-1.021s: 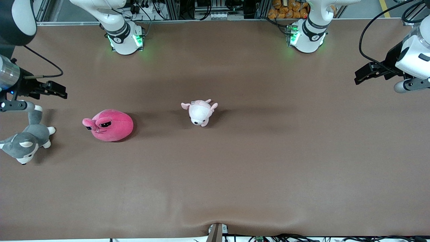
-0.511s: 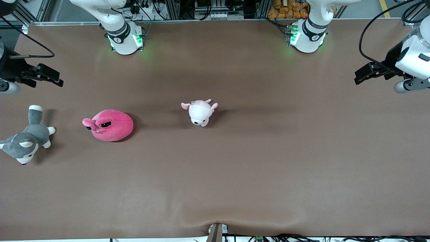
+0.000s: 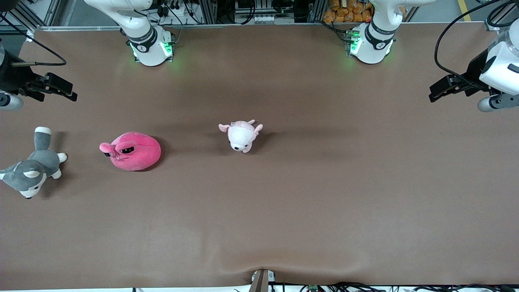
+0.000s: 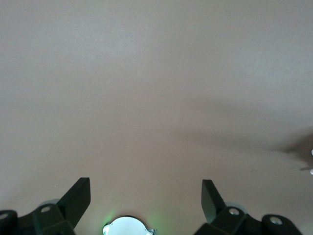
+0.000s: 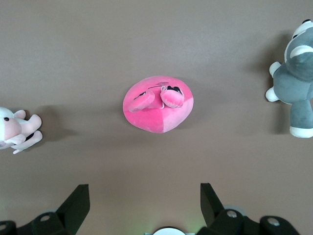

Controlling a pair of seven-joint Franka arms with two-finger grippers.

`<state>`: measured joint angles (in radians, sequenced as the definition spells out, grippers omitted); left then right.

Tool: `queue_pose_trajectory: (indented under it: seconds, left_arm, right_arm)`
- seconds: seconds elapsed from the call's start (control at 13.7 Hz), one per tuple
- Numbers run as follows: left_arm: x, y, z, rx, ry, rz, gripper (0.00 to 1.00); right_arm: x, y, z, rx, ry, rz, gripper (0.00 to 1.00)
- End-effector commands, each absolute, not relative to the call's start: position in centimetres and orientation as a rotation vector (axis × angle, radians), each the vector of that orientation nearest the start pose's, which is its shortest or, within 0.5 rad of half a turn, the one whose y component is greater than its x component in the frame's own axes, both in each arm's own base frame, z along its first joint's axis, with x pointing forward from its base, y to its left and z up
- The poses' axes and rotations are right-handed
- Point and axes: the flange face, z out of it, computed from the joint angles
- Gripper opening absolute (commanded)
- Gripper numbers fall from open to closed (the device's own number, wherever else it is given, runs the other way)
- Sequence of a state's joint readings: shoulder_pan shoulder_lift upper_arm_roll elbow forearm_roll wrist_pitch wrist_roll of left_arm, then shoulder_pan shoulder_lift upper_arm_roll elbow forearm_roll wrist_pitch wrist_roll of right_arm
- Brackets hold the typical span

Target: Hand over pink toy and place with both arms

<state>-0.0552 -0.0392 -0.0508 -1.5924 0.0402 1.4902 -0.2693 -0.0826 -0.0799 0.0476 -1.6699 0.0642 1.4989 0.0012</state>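
Pink toy on table, clear of right fingers.

White arms (black bands, green lights)

Hot-pink toy, grey-white husky, brown table.

Husky plush and pale pink-and-white plush both cut by right wrist view's edges.
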Motion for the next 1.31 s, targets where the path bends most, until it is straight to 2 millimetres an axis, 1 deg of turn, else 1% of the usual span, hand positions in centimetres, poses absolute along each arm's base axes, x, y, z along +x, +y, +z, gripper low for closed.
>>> queue_pose_trajectory:
  seconds: [0.0, 0.36, 0.44, 0.66, 0.8, 0.88, 1.02, 1.24]
  left_arm:
    - [52.72, -5.31, 63.59, -3.098, -0.214, 0.068, 1.00]
    - [52.67, -5.41, 63.82, -3.103, -0.188, 0.062, 1.00]
    - [52.66, -5.49, 63.82, -3.103, -0.183, 0.062, 1.00]
    - [52.68, -5.74, 63.73, -3.103, -0.176, 0.064, 1.00]
    - [52.74, -5.67, 63.73, -3.098, -0.160, 0.063, 1.00]
    - [52.81, -5.51, 64.07, -3.100, -0.151, 0.051, 1.00]
    - [53.15, -5.50, 63.72, -3.097, -0.146, 0.060, 1.00]
    - [53.18, -5.19, 64.27, -3.093, -0.153, 0.042, 1.00]
  right_arm:
    - [51.42, -0.98, 62.20, -3.072, 0.072, 0.136, 1.00]
    - [51.53, -0.91, 62.13, -3.072, 0.067, 0.136, 1.00]
    - [51.52, -1.23, 62.13, -3.072, 0.074, 0.135, 1.00]
    - [51.55, -1.24, 62.03, -3.071, 0.074, 0.140, 1.00]
    - [51.51, -1.17, 62.11, -3.073, 0.070, 0.138, 1.00]
    - [51.51, -1.17, 62.11, -3.073, 0.067, 0.138, 1.00]
    - [51.50, -1.19, 62.11, -3.075, 0.060, 0.138, 1.00]
    - [51.50, -1.27, 62.34, -3.074, 0.060, 0.137, 1.00]
